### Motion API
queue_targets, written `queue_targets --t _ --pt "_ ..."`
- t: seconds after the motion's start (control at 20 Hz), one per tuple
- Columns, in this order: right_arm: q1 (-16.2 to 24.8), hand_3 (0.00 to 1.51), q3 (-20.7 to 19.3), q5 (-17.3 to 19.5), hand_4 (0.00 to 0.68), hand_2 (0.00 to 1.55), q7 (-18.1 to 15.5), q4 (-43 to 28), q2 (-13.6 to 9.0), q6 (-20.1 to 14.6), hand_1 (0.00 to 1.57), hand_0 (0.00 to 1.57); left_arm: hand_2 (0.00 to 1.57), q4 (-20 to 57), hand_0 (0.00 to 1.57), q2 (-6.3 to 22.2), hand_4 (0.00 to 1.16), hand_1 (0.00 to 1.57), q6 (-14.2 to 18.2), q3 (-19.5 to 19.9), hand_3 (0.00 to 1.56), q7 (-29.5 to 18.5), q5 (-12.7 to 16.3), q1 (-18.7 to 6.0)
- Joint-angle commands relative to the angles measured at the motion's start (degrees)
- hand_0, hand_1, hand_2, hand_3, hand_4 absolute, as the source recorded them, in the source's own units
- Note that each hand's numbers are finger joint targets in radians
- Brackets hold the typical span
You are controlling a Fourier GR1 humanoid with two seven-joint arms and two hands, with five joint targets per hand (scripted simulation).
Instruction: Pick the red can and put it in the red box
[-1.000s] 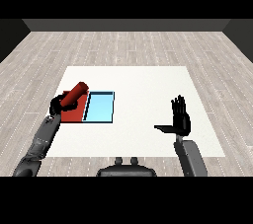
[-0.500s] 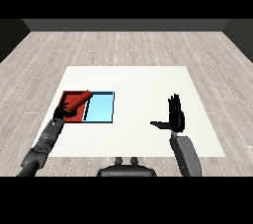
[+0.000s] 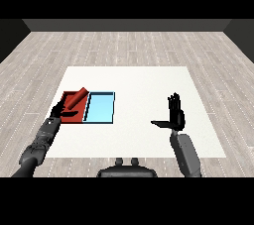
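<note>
The left hand (image 3: 60, 111) sits at the near-left corner of the red tray (image 3: 67, 118), its fingers reaching in over the tray's near edge. Whether they are curled round the red can (image 3: 77, 98) or have let go I cannot tell; the dark fingers blur against the dark rim there. The can lies tilted across the red tray, one end toward the hand, the other pointing up and away toward the tray's far-right corner, close to the wall it shares with the light blue tray (image 3: 100, 108) (it looks to be leaning rather than flat, though I would not swear to it).

So the can is over or in the red tray, and my guess is that the placing step is in hand, at or close to the release. What comes next, as I judge it, is letting the can settle fully inside the tray walls and then drawing the hand back toward the near-left, clear of the rim, without nudging the can over the wall into the blue tray.

The right hand (image 3: 174, 115) is well apart from the red tray, off to its right beyond the blue one, held upright above the white table (image 3: 144, 80) with fingers straight and thumb stuck out sideways, holding nothing.
</note>
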Motion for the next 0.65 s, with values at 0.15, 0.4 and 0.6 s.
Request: queue_targets --t 0.15,0.4,0.6 --pt "2.2 0.00 0.2 -1.3 0.000 0.00 -2.2 0.8 0.0 3.4 0.00 0.00 0.47 -12.5 0.47 -3.0 0.00 0.47 -9.7 12.8 0.00 -20.3 13.8 -0.5" --pt "2.1 0.00 1.1 0.3 0.000 0.00 -1.1 -1.0 -0.8 2.5 0.00 0.00 0.00 -22.3 0.00 -12.7 0.00 0.00 -21.6 17.5 0.00 -31.1 22.4 2.0" --pt "2.0 0.00 -0.2 0.0 0.000 0.00 -3.5 2.0 -3.1 6.4 0.00 0.00 0.00 -31.7 0.00 -19.7 0.00 0.00 -23.0 13.1 0.00 -34.4 21.6 9.2"
